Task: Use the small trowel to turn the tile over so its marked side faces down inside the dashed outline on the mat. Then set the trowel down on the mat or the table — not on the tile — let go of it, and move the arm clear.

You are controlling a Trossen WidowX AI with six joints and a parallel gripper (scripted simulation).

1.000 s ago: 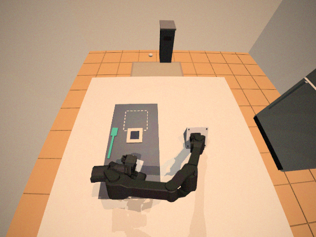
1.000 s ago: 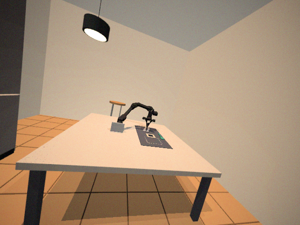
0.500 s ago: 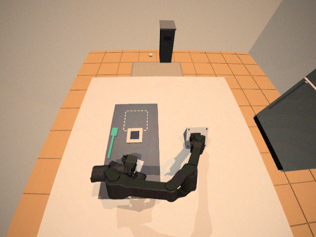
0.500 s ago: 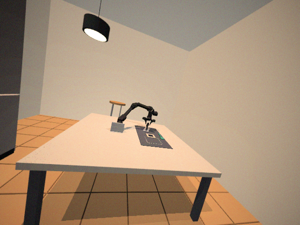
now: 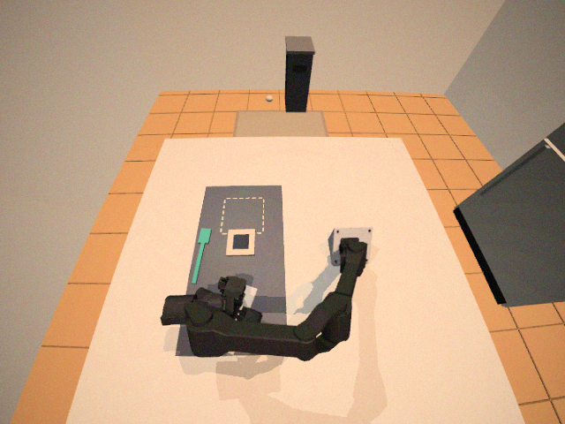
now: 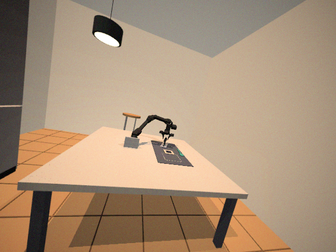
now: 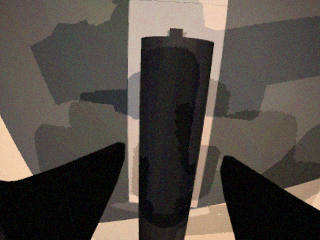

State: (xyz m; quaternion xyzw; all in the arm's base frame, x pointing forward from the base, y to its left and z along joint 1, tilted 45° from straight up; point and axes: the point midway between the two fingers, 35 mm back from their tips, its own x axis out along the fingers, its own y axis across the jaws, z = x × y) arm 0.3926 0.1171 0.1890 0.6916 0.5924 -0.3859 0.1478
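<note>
The tile (image 5: pixel 240 241) (image 6: pixel 168 151) lies flat on the mat (image 5: pixel 274 255) (image 6: pixel 187 163), its pale face with a dark square up. Its far edge overlaps the near line of the dashed outline (image 5: pixel 263 200); most of the tile is outside. My gripper (image 7: pixel 174 156) (image 6: pixel 165 138) is open low over the mat's near part. A thick dark handle (image 7: pixel 170 100) (image 6: pixel 164 141) stands between the spread fingers, with gaps on both sides. It seems to be the trowel's handle; its blade, a pale rectangular piece (image 7: pixel 136 25) (image 5: pixel 250 294), lies beneath it.
A green flat-bladed tool (image 5: pixel 204 236) (image 6: pixel 180 152) lies along the mat's left side in the top view. The arm's pale base block (image 5: pixel 337 237) (image 6: pixel 131 142) stands right of the mat in the top view. The arm covers the mat's near end there.
</note>
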